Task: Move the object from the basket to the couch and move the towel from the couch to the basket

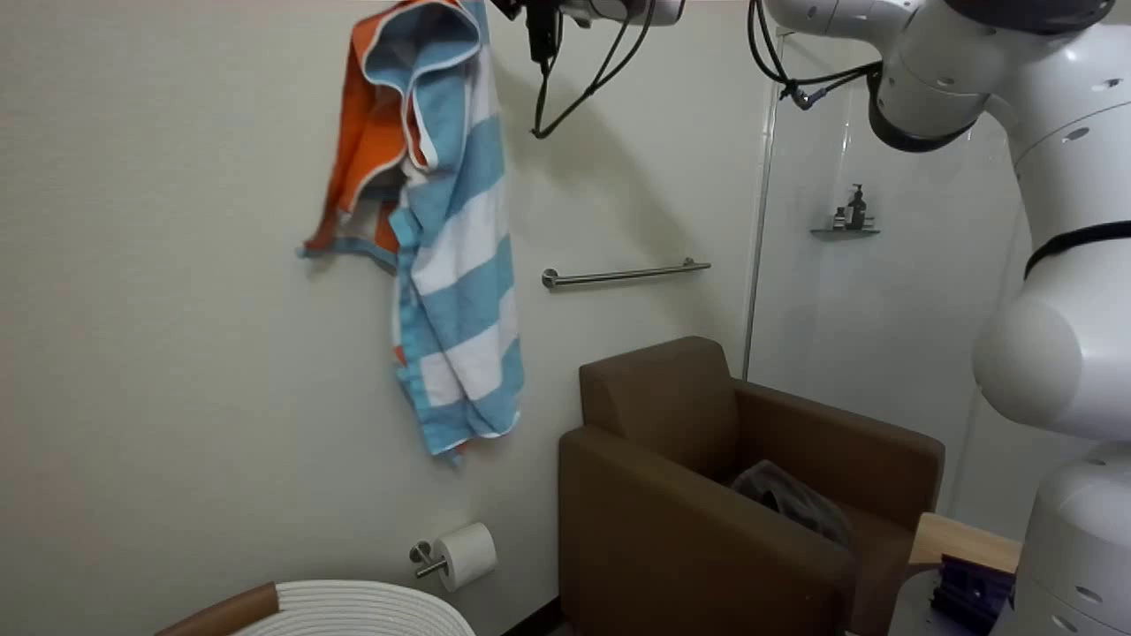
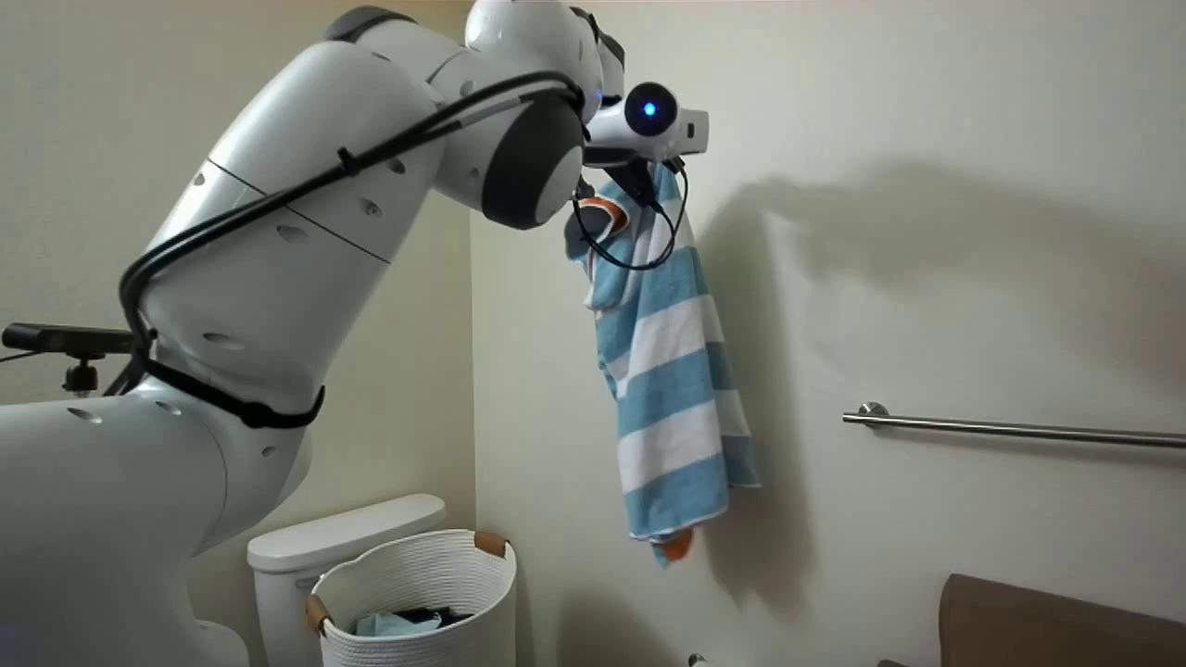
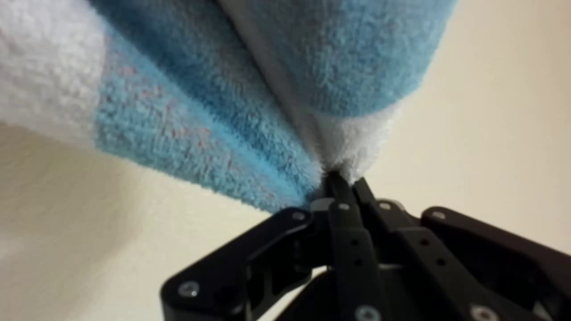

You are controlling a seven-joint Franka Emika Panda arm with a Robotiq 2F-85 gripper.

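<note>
1. Up close in the wrist view, the gripper [image 3: 345,183] has its fingers [image 3: 348,223] pressed together on a pinched fold of the towel [image 3: 374,58].
2. Under this grip, the towel hangs in the air, soft and narrow, striped blue and white on one face, orange on the other; in both exterior views it is higher than the basket [image 2: 491,611] and the couch [image 1: 654,397], and between them.
3. The white arm [image 2: 306,185] reaches up to it, black cables [image 2: 417,134] strapped along its length.
4. Lower down, the basket, ribbed and white with brown handles [image 2: 490,544], has pale blue and dark cloth [image 2: 398,623] inside.
5. On the couch, the grey object [image 1: 791,499] lies slumped on the brown seat [image 1: 879,539], partly hidden by a thick armrest [image 1: 698,512].
6. Behind the towel stands a pale wall [image 1: 177,265], bearing soft shadows [image 2: 774,417], a metal rail [image 1: 627,276] and a toilet roll [image 1: 468,555]; a white toilet [image 2: 352,533] is behind the basket.
7. Beyond the couch, a glossy white panel [image 1: 919,309] has a small shelf [image 1: 844,233] with bottles [image 1: 855,212].
</note>
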